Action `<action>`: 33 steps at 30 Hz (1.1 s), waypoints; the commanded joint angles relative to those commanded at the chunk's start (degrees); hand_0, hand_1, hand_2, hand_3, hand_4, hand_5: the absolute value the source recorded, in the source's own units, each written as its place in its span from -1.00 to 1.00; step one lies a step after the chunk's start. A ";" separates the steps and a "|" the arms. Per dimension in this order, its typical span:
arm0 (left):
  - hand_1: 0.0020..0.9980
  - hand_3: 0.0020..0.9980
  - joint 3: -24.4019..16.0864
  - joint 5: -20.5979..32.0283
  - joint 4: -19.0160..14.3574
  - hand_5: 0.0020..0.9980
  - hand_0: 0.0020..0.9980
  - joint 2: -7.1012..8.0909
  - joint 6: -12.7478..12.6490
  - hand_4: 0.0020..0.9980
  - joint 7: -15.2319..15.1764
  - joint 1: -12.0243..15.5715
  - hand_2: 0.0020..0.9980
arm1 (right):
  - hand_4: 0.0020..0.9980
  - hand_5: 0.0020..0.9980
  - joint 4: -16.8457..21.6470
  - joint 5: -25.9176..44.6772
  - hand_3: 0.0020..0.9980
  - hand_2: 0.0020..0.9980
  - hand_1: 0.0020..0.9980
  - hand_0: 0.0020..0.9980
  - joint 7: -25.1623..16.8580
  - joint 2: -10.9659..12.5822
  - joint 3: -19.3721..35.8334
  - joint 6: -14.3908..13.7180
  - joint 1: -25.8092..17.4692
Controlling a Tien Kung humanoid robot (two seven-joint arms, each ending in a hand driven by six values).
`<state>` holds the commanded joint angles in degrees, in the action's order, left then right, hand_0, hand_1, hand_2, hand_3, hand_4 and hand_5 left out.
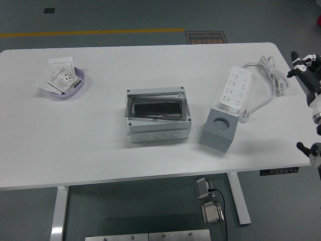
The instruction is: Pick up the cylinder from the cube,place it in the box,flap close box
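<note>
Only the right robot hand [305, 68] shows, off the desk [100, 140] edge; its finger state is unclear, the cube [218, 129] well to its left.

I see a white table [90, 145] that fills most of the view, with its near edge at the bottom. Near the middle stands a grey box [158, 118]; its dark transparent flap lies over the top. Just to the right of it stands a grey cube [218, 131] with a round hole in its top face. Behind the cube lies a white power strip [233, 89], its cable [271, 75] coiled near the far right corner. Far to the left, well apart, rests a purple dish [62, 83] holding some small white packets.
</note>
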<state>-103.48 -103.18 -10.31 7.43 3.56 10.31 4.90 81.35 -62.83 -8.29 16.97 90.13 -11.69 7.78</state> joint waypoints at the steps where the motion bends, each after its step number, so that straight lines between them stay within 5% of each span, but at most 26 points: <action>1: 0.34 0.18 -0.05 -0.08 0.00 -0.46 0.21 0.00 0.00 0.27 0.00 0.00 0.21 | 0.59 -0.22 0.01 -0.02 -0.51 -0.48 -0.40 -0.35 0.01 0.00 0.01 0.05 0.00; 33: 0.34 0.18 -0.45 -0.81 0.00 -0.46 0.21 -0.05 0.00 0.27 0.03 0.09 0.21 | 0.71 0.00 -0.20 0.04 -0.43 -0.41 -0.38 -0.40 -0.10 0.03 -0.42 0.96 -0.01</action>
<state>-103.93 -104.00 -10.31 7.38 3.56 10.34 4.99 81.15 -62.79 -8.39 17.00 89.72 -10.73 7.77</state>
